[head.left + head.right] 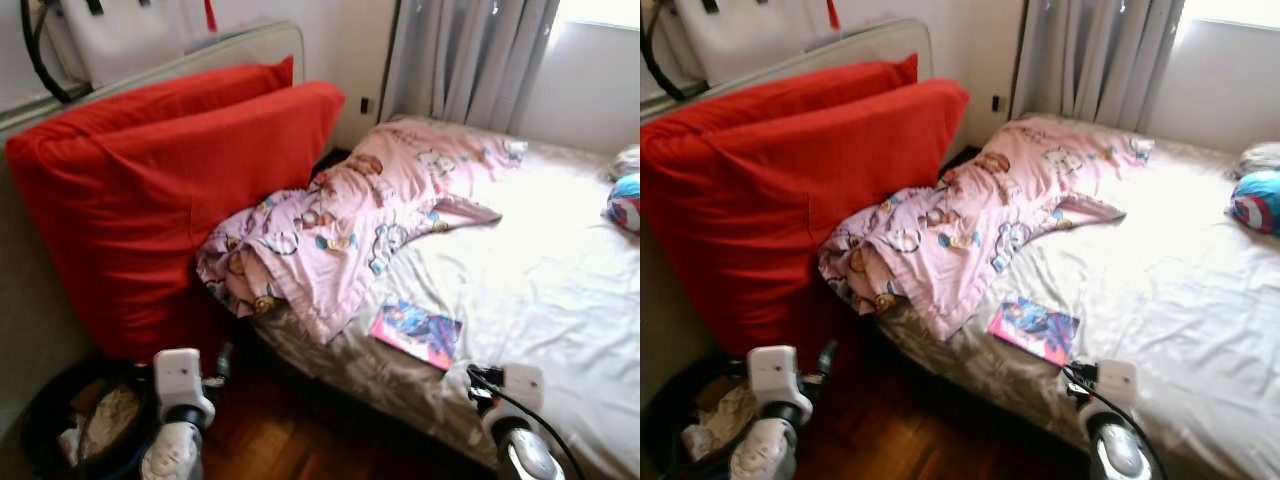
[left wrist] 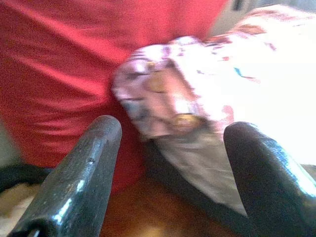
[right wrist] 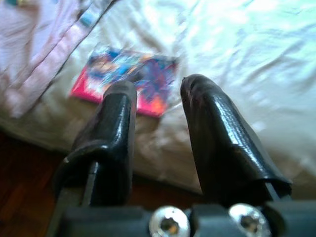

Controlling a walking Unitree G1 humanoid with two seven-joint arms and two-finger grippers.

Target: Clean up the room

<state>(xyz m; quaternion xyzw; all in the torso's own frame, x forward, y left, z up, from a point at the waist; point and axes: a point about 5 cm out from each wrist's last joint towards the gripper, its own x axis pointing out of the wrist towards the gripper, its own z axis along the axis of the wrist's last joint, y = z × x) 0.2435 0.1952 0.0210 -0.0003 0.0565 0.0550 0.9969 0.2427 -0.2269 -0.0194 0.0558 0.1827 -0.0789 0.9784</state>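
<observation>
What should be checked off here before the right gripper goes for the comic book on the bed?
1. Comic book in plain sight, lying flat on the white sheet near the bed's edge: ok.
2. Nothing resting on the book; the pink blanket lies beside it and apart from it: ok.
3. Right gripper open and holding nothing: ok.
4. Right gripper aimed at the book, which shows just past its fingertips in the right wrist view: ok.
5. Left gripper open, holding nothing, pointed at the blanket's bunched end by the red cushion, off the right arm's path: ok.
6. Whether the thin book can be pinched off the soft sheet: cannot tell.
</observation>
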